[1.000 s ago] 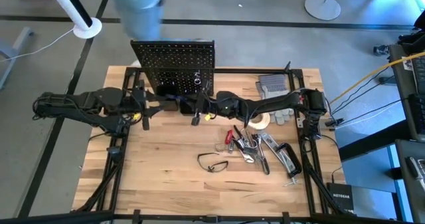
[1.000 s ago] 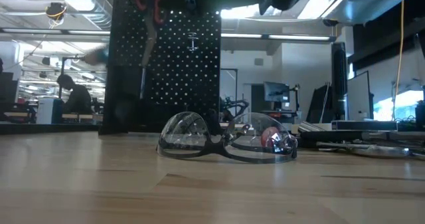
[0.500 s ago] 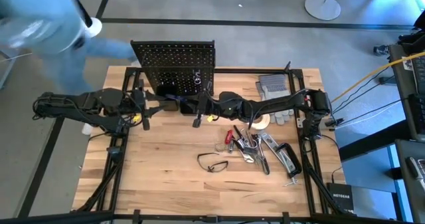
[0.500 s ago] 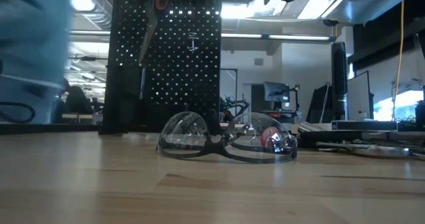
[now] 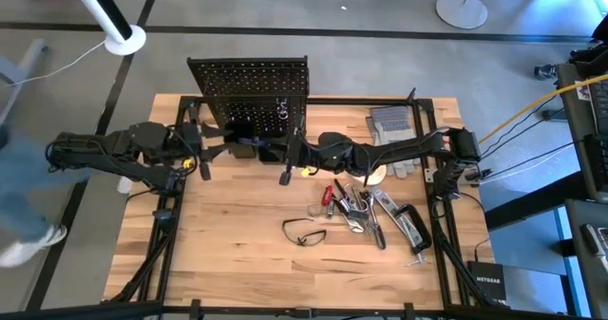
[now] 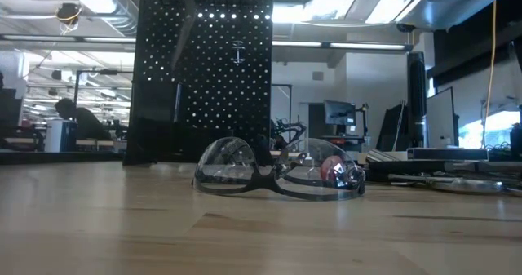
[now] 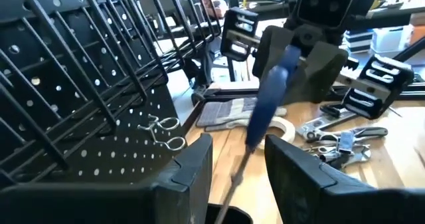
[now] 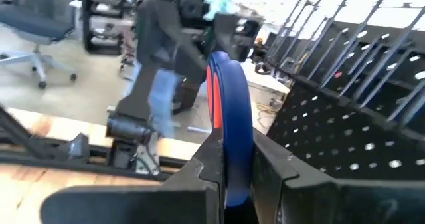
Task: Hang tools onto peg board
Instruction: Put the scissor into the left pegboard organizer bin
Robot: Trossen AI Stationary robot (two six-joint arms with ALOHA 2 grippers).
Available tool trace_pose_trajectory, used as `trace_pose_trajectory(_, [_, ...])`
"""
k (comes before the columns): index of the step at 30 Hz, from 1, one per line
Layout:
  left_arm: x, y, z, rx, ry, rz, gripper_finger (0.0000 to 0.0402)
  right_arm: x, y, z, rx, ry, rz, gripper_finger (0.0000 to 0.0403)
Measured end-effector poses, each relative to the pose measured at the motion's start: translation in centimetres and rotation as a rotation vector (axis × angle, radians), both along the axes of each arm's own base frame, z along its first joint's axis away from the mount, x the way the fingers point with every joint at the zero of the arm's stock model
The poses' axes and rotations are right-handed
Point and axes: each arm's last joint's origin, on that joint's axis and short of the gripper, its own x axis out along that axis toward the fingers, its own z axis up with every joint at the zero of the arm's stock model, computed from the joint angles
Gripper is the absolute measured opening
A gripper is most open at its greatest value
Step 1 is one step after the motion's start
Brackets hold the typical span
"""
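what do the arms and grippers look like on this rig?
Two dark, jointed arms with black cable bundles trailing at their bases. Left gripper and right gripper each carry a small yellow mark near the wrist. The fingers are flat, black, blocky plates.

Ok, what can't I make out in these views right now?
- Screwdriver tip: in the left wrist view the shaft drops out of sight between the left tool's fingers.
- Both arms: in the low view they are cut off by the top edge, above the peg board.
- Pile: in the high view the items overlap and are too small to tell apart.
- Board ahead: in the right wrist view the blue handle in the right tool blocks the middle.
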Motion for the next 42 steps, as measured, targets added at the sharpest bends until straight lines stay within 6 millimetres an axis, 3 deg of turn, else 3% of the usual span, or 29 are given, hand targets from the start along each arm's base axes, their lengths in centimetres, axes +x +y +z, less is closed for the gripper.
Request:
trace_pose_trajectory(11, [2.4,-0.6,-0.8,-0.044,0.045,-0.130,0.0127,0.0,0.1,-0.1,0.029,0.009,0.062,0.0043])
trace_pose_trajectory(18, [1.8,-0.9,-0.7,-0.077,0.045,-0.178,0.0127,0.1,0.4,-0.4,0.028,0.038,0.079,0.0043])
trace_pose_trajectory(27, [3.2,-1.2,-0.9,-0.049,0.041,-0.194,0.0126,0.1,0.5,-0.4,0.057,0.030,0.098,0.0043])
trace_pose_trajectory(30, [3.3,-1.2,-0.9,-0.042,0.044,-0.195,0.0108,0.1,0.5,-0.5,0.058,0.033,0.100,0.0043])
trace_pose_trajectory(36, [3.4,-1.2,-0.9,-0.007,0.048,-0.197,0.0024,0.1,0.5,-0.4,0.075,0.020,0.117,0.0058])
trace_pose_trajectory(42, [3.0,-1.1,-0.7,-0.027,0.032,-0.151,0.0025,-0.2,0.5,0.0,0.077,0.030,0.104,0.0077])
